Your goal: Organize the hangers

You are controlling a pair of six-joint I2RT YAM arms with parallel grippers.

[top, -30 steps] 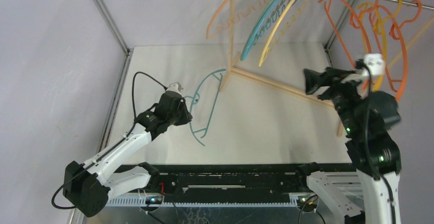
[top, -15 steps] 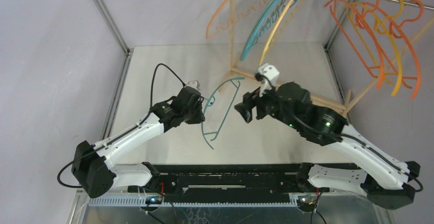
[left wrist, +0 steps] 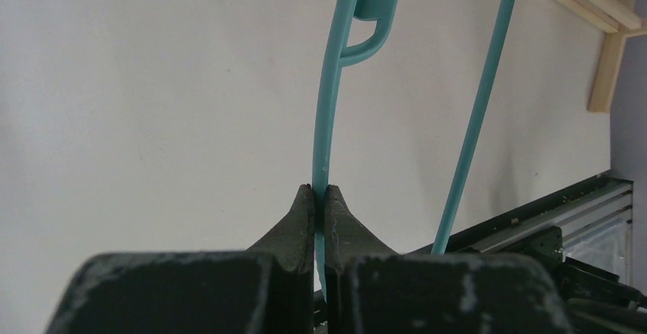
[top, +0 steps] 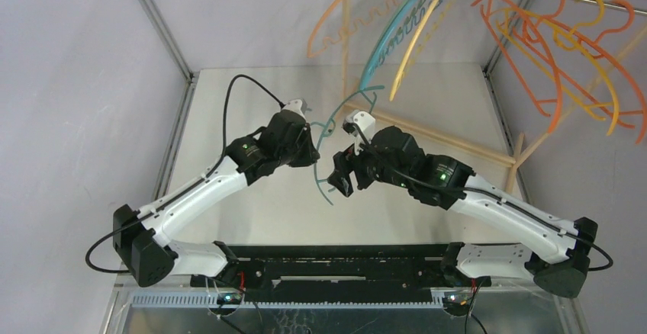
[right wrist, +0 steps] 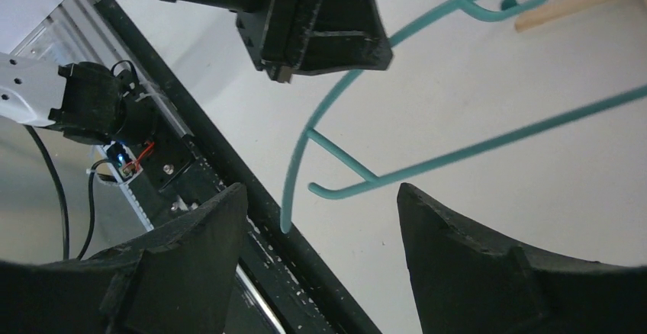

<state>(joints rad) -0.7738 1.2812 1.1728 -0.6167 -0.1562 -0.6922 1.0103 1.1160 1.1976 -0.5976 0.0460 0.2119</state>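
Left end effector pinches teal hanger bar; right end effector agape beside.

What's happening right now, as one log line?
left gripper: shut on teal hanger | right gripper: open, near its lower end

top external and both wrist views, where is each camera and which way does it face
top external: above and behind the bases, looking down on the white table; both arms show.
left wrist: on the left arm, facing along the shut left gripper clamping a thin teal plastic hanger.
right wrist: on the right arm, facing past the open right gripper at that hanger.
shared: all three show the hanger and left gripper.
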